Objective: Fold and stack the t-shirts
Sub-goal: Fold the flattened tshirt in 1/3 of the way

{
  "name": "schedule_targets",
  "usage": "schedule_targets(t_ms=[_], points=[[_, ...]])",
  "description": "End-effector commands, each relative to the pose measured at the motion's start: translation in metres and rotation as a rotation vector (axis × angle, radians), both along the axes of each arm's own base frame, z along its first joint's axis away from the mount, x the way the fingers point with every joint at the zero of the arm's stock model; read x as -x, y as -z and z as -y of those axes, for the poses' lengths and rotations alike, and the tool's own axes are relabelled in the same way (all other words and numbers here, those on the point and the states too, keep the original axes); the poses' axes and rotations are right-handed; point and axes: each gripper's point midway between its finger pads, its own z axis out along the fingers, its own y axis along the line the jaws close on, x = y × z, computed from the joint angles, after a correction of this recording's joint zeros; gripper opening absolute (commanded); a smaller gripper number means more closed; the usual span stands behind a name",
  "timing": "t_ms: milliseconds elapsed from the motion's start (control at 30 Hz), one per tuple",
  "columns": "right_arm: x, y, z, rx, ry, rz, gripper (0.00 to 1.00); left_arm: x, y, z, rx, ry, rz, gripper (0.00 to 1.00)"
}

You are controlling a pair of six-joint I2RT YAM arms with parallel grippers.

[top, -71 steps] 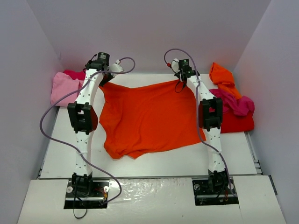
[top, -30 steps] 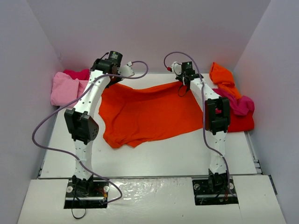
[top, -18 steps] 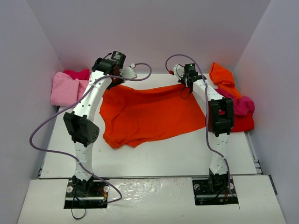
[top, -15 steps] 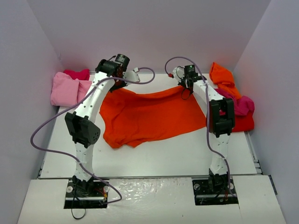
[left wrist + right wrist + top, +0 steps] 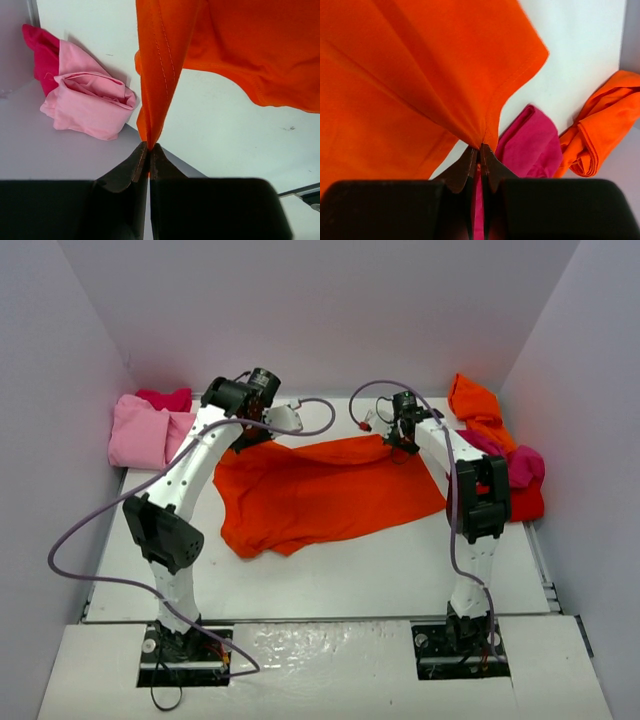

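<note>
A red-orange t-shirt [image 5: 320, 490] lies spread across the middle of the white table, its far edge lifted. My left gripper [image 5: 262, 432] is shut on the shirt's far left corner, with the cloth [image 5: 160, 70] pinched between the jaws [image 5: 149, 150]. My right gripper [image 5: 402, 440] is shut on the far right corner, the cloth [image 5: 420, 75] drawn into the jaw tips [image 5: 481, 149]. The near part of the shirt rests on the table.
A pink and magenta heap of shirts [image 5: 150, 425] lies at the far left, also in the left wrist view [image 5: 85, 97]. An orange, magenta and red heap [image 5: 500, 450] lies at the far right, its magenta shirt [image 5: 532, 145] and orange shirt [image 5: 600, 130] showing in the right wrist view. Side walls close in the table.
Both grippers, still holding the shirt's far corners, have moved toward the near side, the left one also inward. The far edge has been carried over the shirt's body, so the spread cloth looks shorter.
</note>
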Motion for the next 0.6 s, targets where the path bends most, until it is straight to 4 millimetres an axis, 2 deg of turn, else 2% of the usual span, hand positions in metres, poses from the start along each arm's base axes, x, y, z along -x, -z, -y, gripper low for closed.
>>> schedule_targets(t_ms=[0,33,67,100,200,233,267,400,467,500,533,567], points=[[0.023,-0.02,-0.001,0.024,-0.033,-0.036,0.2,0.077,-0.001,-0.017,-0.065,0.012,-0.208,0.07],[0.026,-0.015,0.0,0.034,-0.029,-0.055,0.36,0.079,0.004,-0.017,-0.072,0.006,-0.219,0.21],[0.029,-0.011,0.001,0.043,-0.023,-0.073,0.46,0.083,0.012,-0.018,-0.079,-0.003,-0.243,0.39],[0.031,-0.007,0.003,0.049,-0.015,-0.087,0.5,0.081,0.016,-0.017,-0.078,-0.013,-0.232,0.52],[0.035,-0.003,0.005,0.047,-0.01,-0.103,0.61,0.079,0.024,-0.014,-0.052,-0.022,-0.211,0.74],[0.036,-0.005,0.005,0.043,-0.006,-0.1,0.64,0.079,0.024,-0.013,-0.038,-0.026,-0.204,0.84],[0.036,-0.008,0.005,0.036,-0.005,-0.093,0.65,0.079,0.022,-0.012,-0.028,-0.027,-0.196,0.88],[0.031,-0.027,0.002,-0.003,-0.008,-0.047,0.63,0.075,0.011,-0.011,0.003,-0.031,-0.155,0.88],[0.014,-0.053,-0.002,-0.07,0.008,0.042,0.55,0.059,-0.002,-0.016,0.037,-0.054,-0.076,0.89],[0.005,-0.064,-0.001,-0.094,0.029,0.082,0.4,0.047,-0.007,-0.017,0.056,-0.066,-0.038,0.88],[-0.004,-0.075,0.0,-0.119,0.051,0.121,0.16,0.037,-0.01,-0.018,0.073,-0.076,-0.019,0.87],[-0.01,-0.078,0.001,-0.135,0.067,0.136,0.04,0.032,-0.011,-0.021,0.089,-0.087,-0.01,0.87]])
